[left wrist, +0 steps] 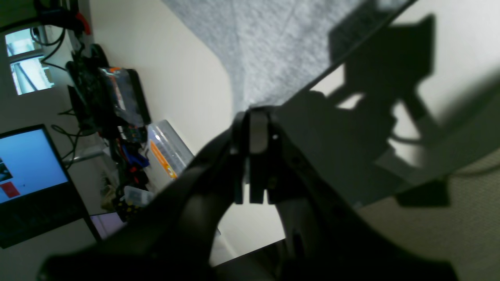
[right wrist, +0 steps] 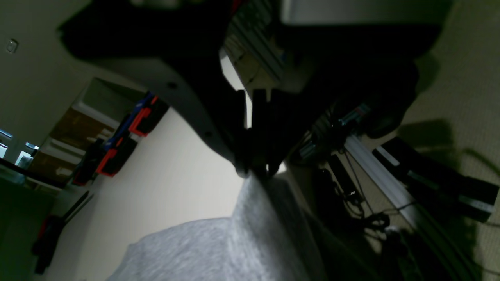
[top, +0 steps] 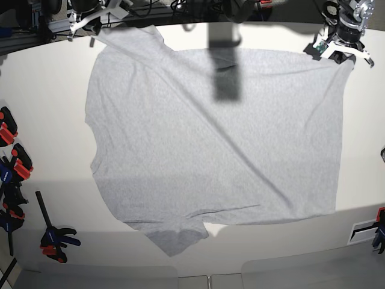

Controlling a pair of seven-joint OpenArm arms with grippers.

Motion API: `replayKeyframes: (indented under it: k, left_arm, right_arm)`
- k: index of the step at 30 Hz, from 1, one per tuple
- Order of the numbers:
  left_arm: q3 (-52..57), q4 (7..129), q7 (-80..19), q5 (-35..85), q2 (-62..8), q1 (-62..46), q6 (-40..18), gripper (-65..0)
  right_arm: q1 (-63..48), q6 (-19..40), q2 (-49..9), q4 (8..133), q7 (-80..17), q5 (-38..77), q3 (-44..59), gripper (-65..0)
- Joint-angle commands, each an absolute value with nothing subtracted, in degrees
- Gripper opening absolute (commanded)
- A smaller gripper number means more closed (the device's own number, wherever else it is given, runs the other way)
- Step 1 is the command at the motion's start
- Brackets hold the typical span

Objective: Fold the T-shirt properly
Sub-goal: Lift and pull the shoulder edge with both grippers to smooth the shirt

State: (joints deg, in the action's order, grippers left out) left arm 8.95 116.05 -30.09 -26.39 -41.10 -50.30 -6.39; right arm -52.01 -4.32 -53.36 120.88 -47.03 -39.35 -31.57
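Note:
The light grey T-shirt (top: 210, 138) lies spread, plain side up, over the pale table (top: 48, 90), with creases running diagonally across it. My left gripper (top: 346, 55) is at the far right corner of the cloth. In the left wrist view the left gripper (left wrist: 253, 117) is shut on a pinched edge of the T-shirt (left wrist: 273, 47). My right gripper (top: 96, 29) is at the far left corner. In the right wrist view the right gripper (right wrist: 256, 169) is shut on a raised fold of the T-shirt (right wrist: 218, 249).
Red and black clamps (top: 12, 156) line the table's left edge, another clamp (top: 54, 236) lies near the front left, and one (top: 379, 229) sits at the right edge. A dark shadow (top: 225, 72) falls on the shirt's upper middle. A monitor (left wrist: 27, 175) and clutter stand beyond the table.

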Motion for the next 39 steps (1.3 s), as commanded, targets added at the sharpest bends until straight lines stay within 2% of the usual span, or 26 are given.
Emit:
replayKeyframes:
  k: [1,8,13,35,39]
  left_arm:
    - [9.4,117.0,-30.2,-27.0,-41.8,-50.9,-5.4,-65.0]
    - [9.4,117.4,-31.0,-27.2,-41.8,-54.7,-5.4,-65.0]
    - [9.4,118.7,-31.5,-32.2,-41.8,-57.6,-5.3,-65.0]
    - [9.4,118.8,-34.1,-35.1,-43.4,-57.1,-3.0,-65.0]
    - [9.4,118.8,-31.0,-35.1,-43.4,-57.1,-2.9,-65.0]
  right_arm:
    - [-52.4,-4.7,-54.2,121.9,-47.0,-40.3,-31.2,-65.0]
    - [-53.6,-4.7,-54.3,125.8,-47.2,-40.3,-31.1,-65.0]
    - [-54.8,-4.7,-54.3,129.2,-46.7,-40.3,-31.1,-65.0]
    - [-55.3,-4.7,-54.3,129.6,-46.3,-40.3,-31.1,-65.0]
    - [-55.2,-5.5,-54.3,129.6,-43.6,-41.1,-31.1,-65.0]
